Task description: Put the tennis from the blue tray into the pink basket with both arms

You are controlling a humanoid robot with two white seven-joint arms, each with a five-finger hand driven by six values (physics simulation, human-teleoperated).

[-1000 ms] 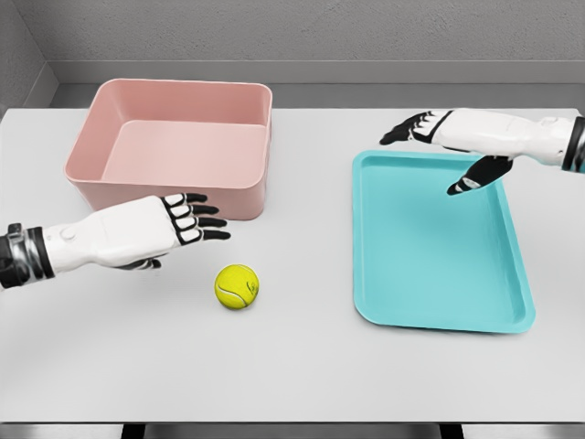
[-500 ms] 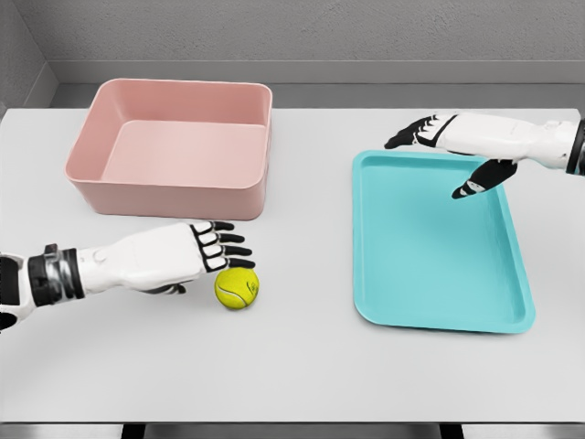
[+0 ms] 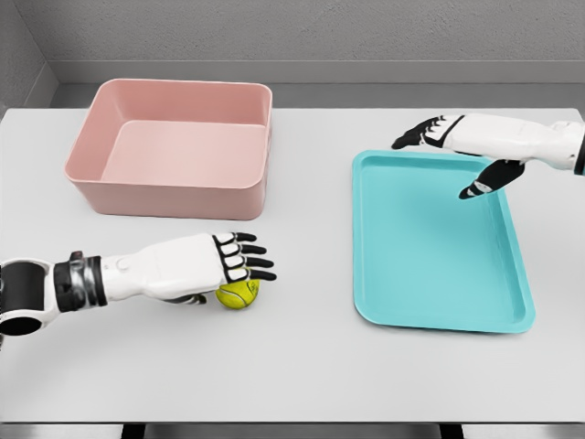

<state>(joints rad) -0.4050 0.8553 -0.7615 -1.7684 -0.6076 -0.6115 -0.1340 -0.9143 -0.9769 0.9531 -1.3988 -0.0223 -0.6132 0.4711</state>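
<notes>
Left hand [image 3: 196, 265] lies over the tennis ball [image 3: 239, 294] on the bench [image 3: 302, 357] — fingers [image 3: 247, 261] extended, not gripping. Right hand [image 3: 457, 137] above the blue tray [image 3: 430, 274] — fingers spread, empty.

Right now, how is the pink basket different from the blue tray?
The pink basket has tall walls; the blue tray is flat with a low rim. The basket sits at the table's far left, the tray on the right. The right hand hovers over the tray; nothing hovers over the basket. Both are empty rounded rectangles.

White arms, black-tipped fingers, left hand [image 3: 196, 267] black-cuffed
</notes>
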